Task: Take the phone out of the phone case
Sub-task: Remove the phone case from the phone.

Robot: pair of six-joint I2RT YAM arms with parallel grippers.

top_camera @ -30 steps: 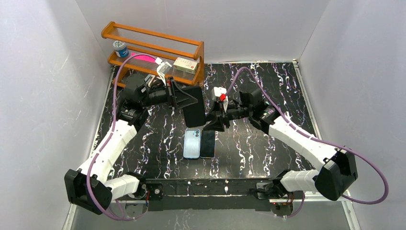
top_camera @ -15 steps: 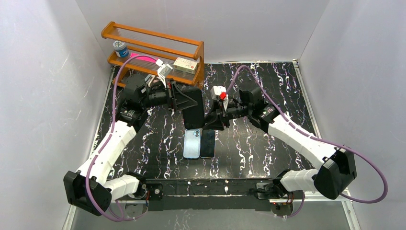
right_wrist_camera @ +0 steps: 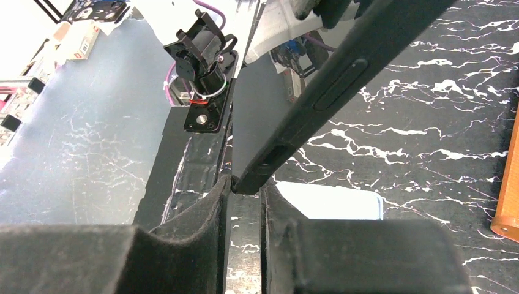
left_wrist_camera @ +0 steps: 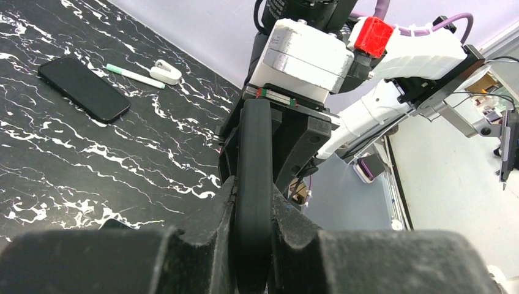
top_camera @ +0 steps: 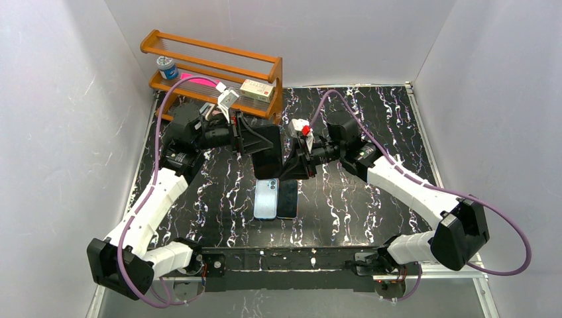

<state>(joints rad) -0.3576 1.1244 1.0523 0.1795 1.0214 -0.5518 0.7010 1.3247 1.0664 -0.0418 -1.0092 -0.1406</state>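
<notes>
From my overhead feed, the phone case is up off the table, just toward 12 o'clock from the table's middle, a dark slab held between both arms. The left gripper comes in from the case's 9 o'clock. On its wrist camera I see the case edge-on, squeezed tight between the two fingers, so that hand is narrow and holding the case.

The right gripper sits at the case's 3 to 4 o'clock. Its wrist camera shows the fingers drawn in close on one corner of the case, whose edge and side-button covers run up and away. I read that as a pinch on the case. I cannot tell whether a phone sits inside it.

At the case's 6 o'clock a blue phone and a black phone lie flat on the table, side by side and touching. A wooden rack stands at the table's 11 o'clock.
</notes>
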